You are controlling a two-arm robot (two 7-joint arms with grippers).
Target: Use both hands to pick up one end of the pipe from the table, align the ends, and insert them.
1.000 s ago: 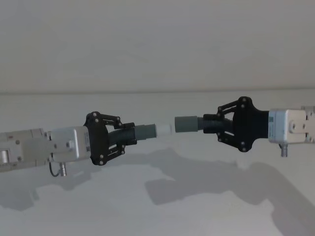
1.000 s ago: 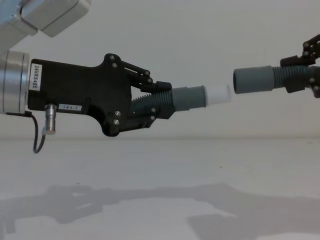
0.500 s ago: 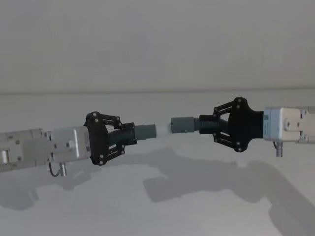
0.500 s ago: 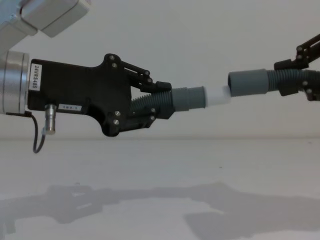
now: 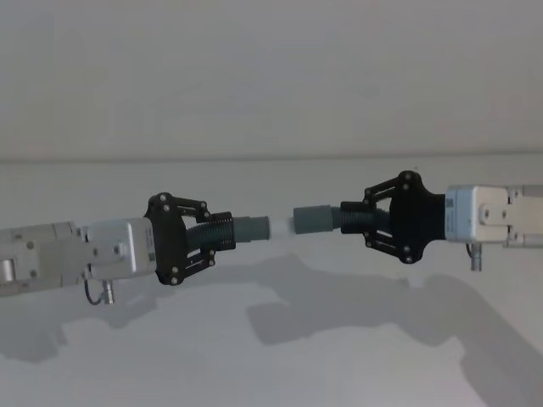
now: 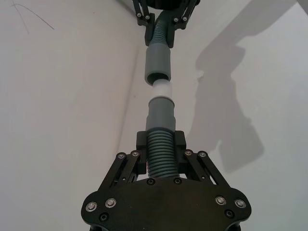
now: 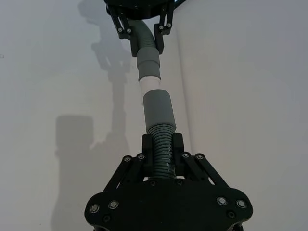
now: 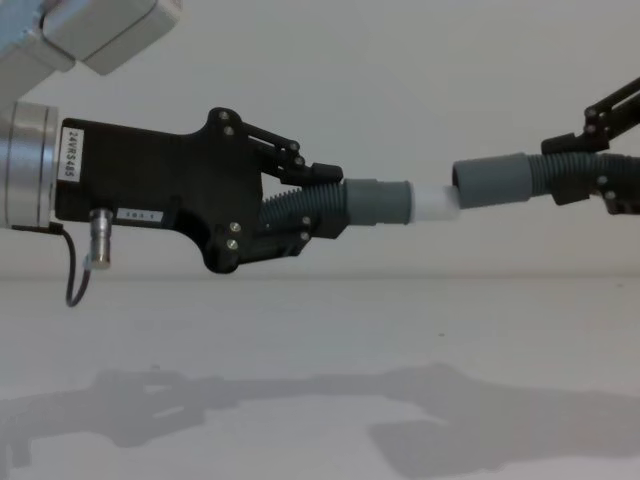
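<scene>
Chest view: the white tube tip has its leading end at the lower edge of the mouth of the open cuff. Most of the white is bare between the two grey cuffs. A second ago a clear gap stood between them. Half a second ago the tip met the mouth.

Both pieces hang in the air, well above the table, end to end and roughly in line. The open cuff slants slightly down toward the tip. Both wrist views, looking along the pieces, show tip and cuff a little out of line.

The left hose piece has dipped a little at its tip end. My left gripper is clamped on its ribbed middle, in the same spot as before.

The right hose piece has come leftward. My right gripper, closed on the ribbed part behind the open cuff, has travelled with it. In the head view it sits nearer the centre than it did.

The table is plain matte white, with soft grey shadows of both arms lying under the joint. The right-hand shadow has slid left along with the arm. Behind the table a pale grey wall meets it in a straight seam.
</scene>
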